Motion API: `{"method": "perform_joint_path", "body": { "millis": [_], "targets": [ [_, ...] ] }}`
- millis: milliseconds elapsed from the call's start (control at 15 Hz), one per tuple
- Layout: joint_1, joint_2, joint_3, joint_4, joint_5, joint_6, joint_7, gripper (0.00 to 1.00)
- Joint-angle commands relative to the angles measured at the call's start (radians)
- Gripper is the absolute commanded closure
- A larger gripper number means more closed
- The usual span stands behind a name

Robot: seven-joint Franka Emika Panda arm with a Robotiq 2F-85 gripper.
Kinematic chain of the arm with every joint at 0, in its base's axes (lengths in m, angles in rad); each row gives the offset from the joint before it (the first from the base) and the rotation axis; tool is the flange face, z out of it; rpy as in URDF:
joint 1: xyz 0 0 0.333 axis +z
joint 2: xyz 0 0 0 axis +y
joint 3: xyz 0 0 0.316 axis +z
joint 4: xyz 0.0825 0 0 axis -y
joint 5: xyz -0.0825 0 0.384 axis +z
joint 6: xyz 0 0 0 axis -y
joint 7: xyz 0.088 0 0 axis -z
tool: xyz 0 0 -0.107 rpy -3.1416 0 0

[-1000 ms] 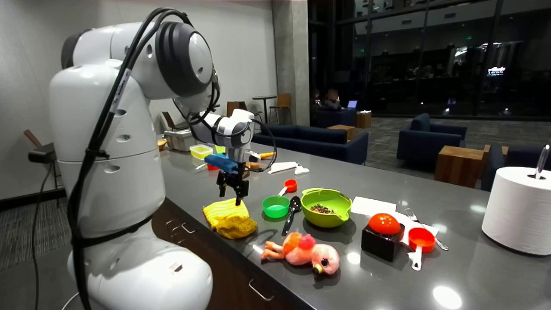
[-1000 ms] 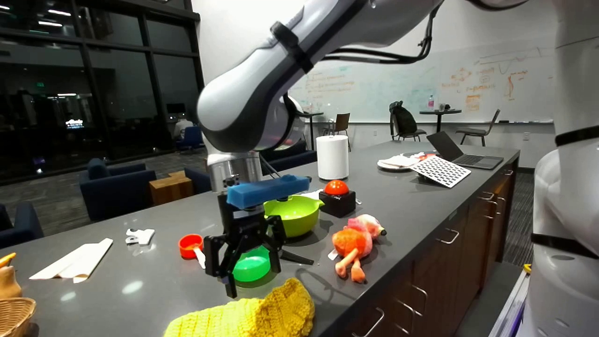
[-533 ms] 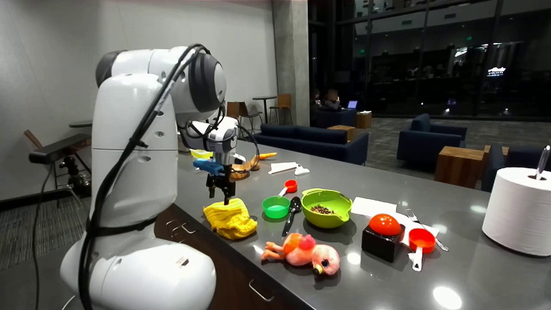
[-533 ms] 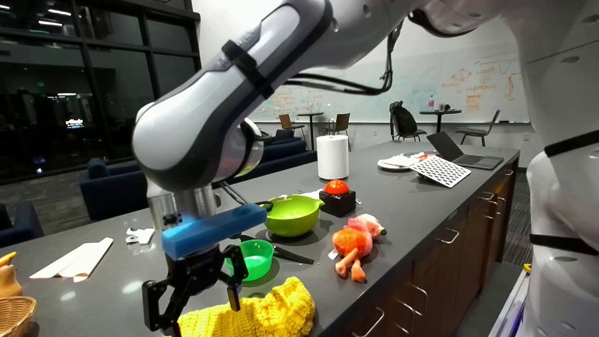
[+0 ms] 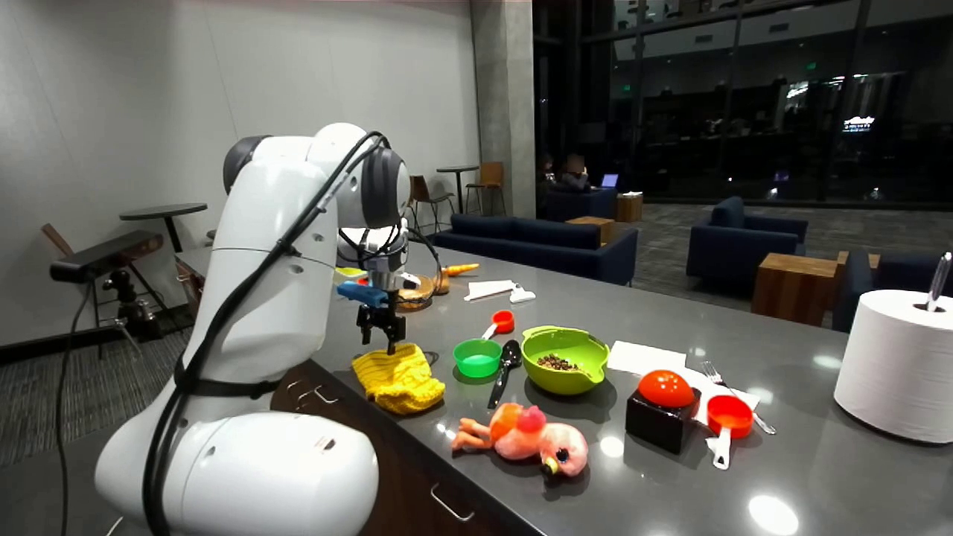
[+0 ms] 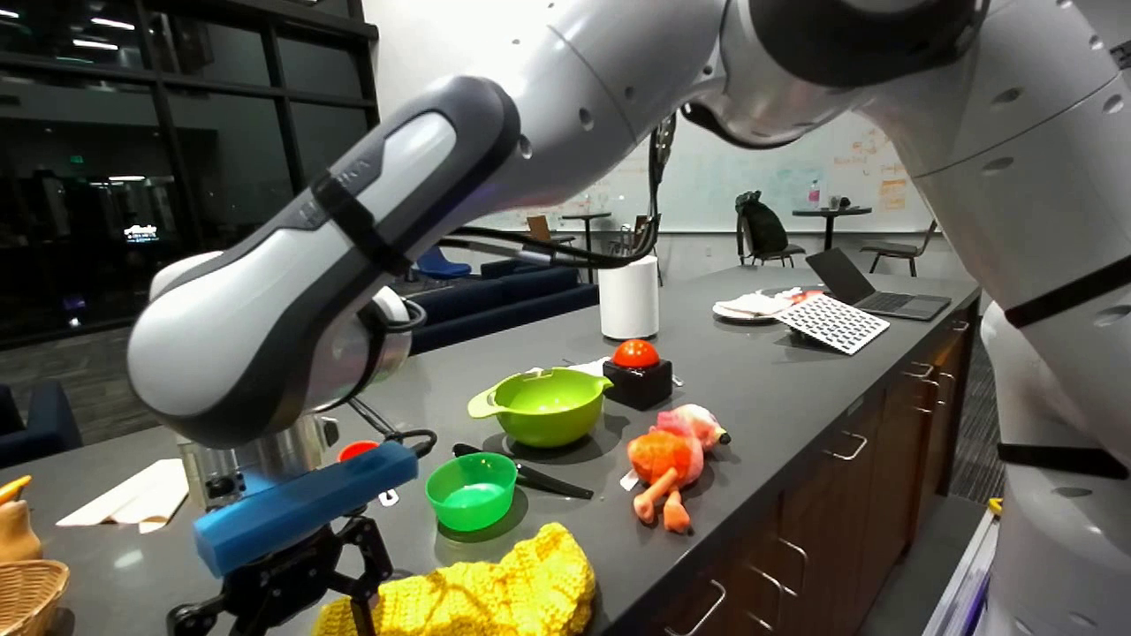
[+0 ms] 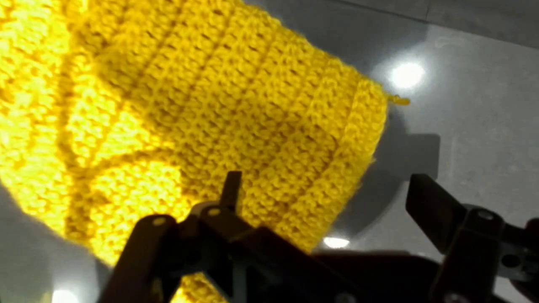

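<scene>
While the robot's gripper hung with jaws spread wide and empty, a yellow knitted cloth lay just below it on the gray counter. Centering across the cloth's border, then lowering straight down, seemed surest for a clean pinch.

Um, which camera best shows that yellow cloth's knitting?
The wrist view: the yellow cloth is close enough to make out stitches, though cropped. Both exterior views show it smaller, stitches less distinct; in an exterior view the frame crops it.
</scene>
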Motion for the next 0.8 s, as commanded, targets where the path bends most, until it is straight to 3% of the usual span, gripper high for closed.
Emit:
{"method": "perform_joint_path", "body": {
  "millis": [0, 200, 733],
  "targets": [
    [0.075, 0.09, -0.05, 0.145, -0.061, -0.082, 0.072, 0.27],
    [0.107, 0.129, -0.074, 0.212, -0.071, -0.125, 0.086, 0.37],
    [0.127, 0.17, -0.096, 0.279, -0.061, -0.157, 0.06, 0.99]
  ]
}}
